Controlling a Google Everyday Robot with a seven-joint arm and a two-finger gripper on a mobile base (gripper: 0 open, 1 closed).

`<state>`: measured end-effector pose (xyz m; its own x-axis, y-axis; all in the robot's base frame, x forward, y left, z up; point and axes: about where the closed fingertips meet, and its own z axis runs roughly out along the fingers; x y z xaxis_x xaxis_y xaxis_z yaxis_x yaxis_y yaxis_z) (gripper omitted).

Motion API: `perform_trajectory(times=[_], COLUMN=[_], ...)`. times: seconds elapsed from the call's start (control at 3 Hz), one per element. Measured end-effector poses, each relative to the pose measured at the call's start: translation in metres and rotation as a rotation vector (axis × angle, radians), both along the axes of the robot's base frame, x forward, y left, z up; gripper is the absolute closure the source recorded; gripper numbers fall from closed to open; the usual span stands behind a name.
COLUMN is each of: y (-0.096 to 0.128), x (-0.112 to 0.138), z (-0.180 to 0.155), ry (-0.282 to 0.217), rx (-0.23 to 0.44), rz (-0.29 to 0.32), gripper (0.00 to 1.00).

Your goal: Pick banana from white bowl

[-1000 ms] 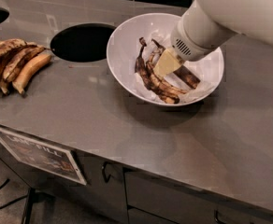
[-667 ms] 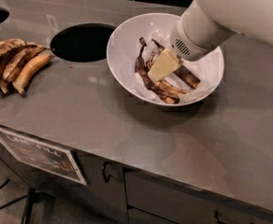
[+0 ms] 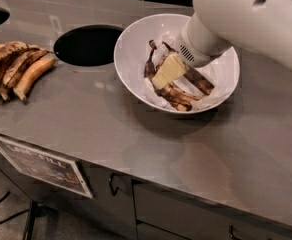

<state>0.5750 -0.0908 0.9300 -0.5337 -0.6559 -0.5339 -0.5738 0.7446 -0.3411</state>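
A sign [image 3: 42, 165] is fixed to the cabinet front, well down and to the left of the gripper [image 3: 168, 73]. The letters "FILL" can be read on it; the rest of its writing is too blurred to make out. A small pale tag [image 3: 54, 23] on the counter [image 3: 136, 144], up and left of the gripper, carries nothing legible.

The gripper hangs inside the white bowl [image 3: 131, 59], low over its contents, with one cream-coloured pad facing the camera. Whether it is clenched or released cannot be told, but it is grasping nothing.

The bowl holds blackened bananas. The banana [image 3: 200, 81], long and nearly straight, lies just right of the gripper and runs beneath the arm's wrist. A curved dark pair [image 3: 158, 86] lies just left of and below the gripper.

A round hole [image 3: 88, 45] in the counter opens left of the bowl. Further left, well apart from the gripper, lies a bunch of yellower bananas [image 3: 16, 69].
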Motion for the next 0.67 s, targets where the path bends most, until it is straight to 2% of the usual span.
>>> perform_trajectory(times=[0.33, 0.67], y=[-0.0022, -0.0060], x=[0.0137, 0.0230], z=[-0.0060, -0.0077], ry=[-0.026, -0.052], rx=[-0.013, -0.050], rz=[-0.054, -0.109], gripper=[0.24, 0.33])
